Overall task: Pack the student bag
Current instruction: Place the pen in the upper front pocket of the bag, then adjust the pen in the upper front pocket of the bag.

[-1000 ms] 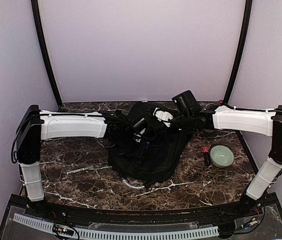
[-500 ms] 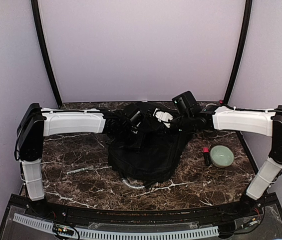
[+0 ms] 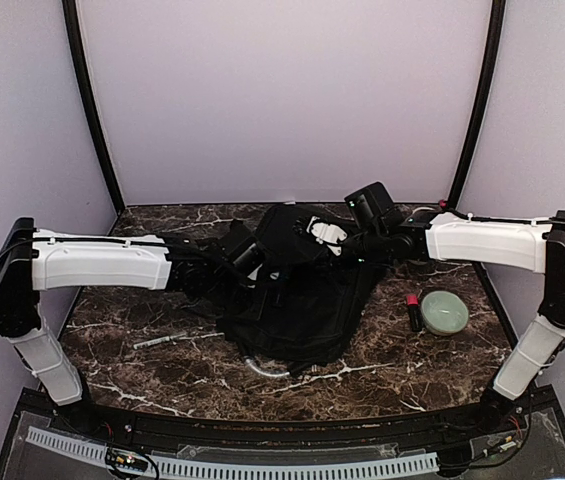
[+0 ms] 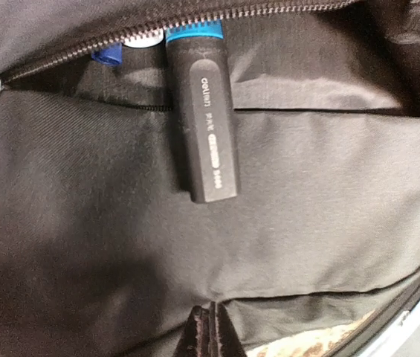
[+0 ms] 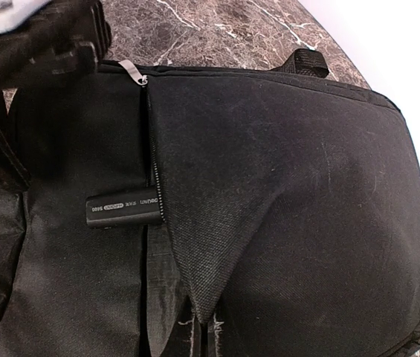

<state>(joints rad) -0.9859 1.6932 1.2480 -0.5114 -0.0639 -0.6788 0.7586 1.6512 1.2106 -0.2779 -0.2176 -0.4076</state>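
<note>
At the far left a thin pale pen [image 3: 159, 342] lies alone on the dark brown marble-patterned table [image 3: 112, 372], well apart from everything else. Above it the left arm reaches across to the left side of the student bag [image 3: 302, 315], a large black soft fabric backpack that lies in the middle of the table. A pale grey loop handle [image 3: 262, 367] curls out from the bag's near edge.

The left gripper [image 4: 208, 333] hangs over the bag's open mouth with its two fingertips pressed together and nothing between them. Its wrist camera looks into the black lining. There a black rectangular plastic highlighter with a blue cap [image 4: 202, 126] lies across the edge of an inner pocket, its blue end tucked under the zip teeth [image 4: 68, 61]. Beside that end a small blue object [image 4: 107, 54] peeps out (too little of it shows to name).

The right gripper [image 5: 206, 338] is clenched on a fold of the bag's top fabric, which draws to a point at its fingers. In the right wrist view the highlighter's black end pokes out along the zip line.

Right of the bag a short black stick with a red top [image 3: 414, 313] stands just beside a round pale green ceramic bowl [image 3: 444, 312].
</note>
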